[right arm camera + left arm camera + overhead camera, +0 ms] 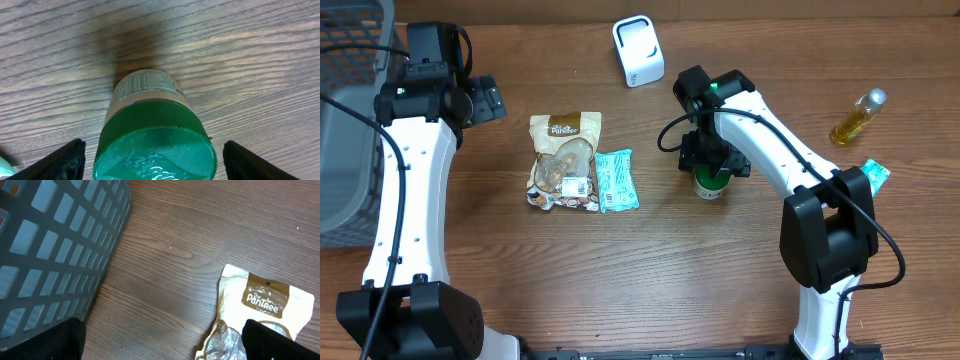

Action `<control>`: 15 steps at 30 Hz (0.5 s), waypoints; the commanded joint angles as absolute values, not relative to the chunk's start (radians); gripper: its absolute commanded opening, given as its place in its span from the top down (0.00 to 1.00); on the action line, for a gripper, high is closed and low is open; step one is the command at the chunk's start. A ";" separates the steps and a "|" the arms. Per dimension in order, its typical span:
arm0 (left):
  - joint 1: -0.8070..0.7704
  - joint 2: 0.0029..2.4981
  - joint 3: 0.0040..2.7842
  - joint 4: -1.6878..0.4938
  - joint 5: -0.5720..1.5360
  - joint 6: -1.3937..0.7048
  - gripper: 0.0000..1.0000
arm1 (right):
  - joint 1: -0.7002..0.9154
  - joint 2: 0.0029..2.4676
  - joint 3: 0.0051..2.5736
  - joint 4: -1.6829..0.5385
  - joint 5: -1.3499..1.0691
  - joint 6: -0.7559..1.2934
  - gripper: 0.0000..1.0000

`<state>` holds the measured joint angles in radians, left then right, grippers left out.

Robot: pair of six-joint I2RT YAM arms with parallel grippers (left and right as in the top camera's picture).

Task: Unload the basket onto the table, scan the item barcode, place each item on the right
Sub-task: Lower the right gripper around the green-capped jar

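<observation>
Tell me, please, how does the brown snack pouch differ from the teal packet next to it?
The pouch is cream and brown with a clear window, while the packet is teal all over. The pouch is wider and longer, and the packet is a narrow strip. The packet lies nearer the jar than the pouch does. Both lie flat on the table, side by side.

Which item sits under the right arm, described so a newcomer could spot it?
From the white box at the far edge, come nearer and slightly right to the right gripper. Beneath it stands an upright jar. Its green screw lid sets it apart from the flat pouches on its left and the yellow bottle on its right.
</observation>
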<state>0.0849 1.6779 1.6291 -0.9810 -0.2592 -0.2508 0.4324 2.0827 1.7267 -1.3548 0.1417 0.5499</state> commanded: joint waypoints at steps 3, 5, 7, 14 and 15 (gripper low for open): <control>0.078 1.682 1.632 -0.983 -0.269 -0.231 0.00 | 0.431 2.083 1.720 -1.356 0.156 0.558 0.16; 0.078 1.682 1.632 -0.983 -0.269 -0.232 0.00 | 0.431 2.083 1.720 -1.357 0.156 0.558 0.16; 0.078 1.682 1.632 -0.983 -0.269 -0.232 0.01 | 0.431 2.083 1.719 -1.358 0.156 0.558 0.16; 0.078 1.682 1.632 -0.983 -0.269 -0.232 0.00 | 0.431 2.083 1.690 -1.347 0.152 0.558 0.15; 0.078 1.682 1.632 -0.983 -0.269 -0.231 0.00 | 0.431 2.083 1.689 -1.343 0.153 0.558 0.15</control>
<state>0.0849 1.6779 1.6291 -0.9810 -0.2592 -0.2508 0.4324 2.0827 1.7046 -1.3529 0.1425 0.5503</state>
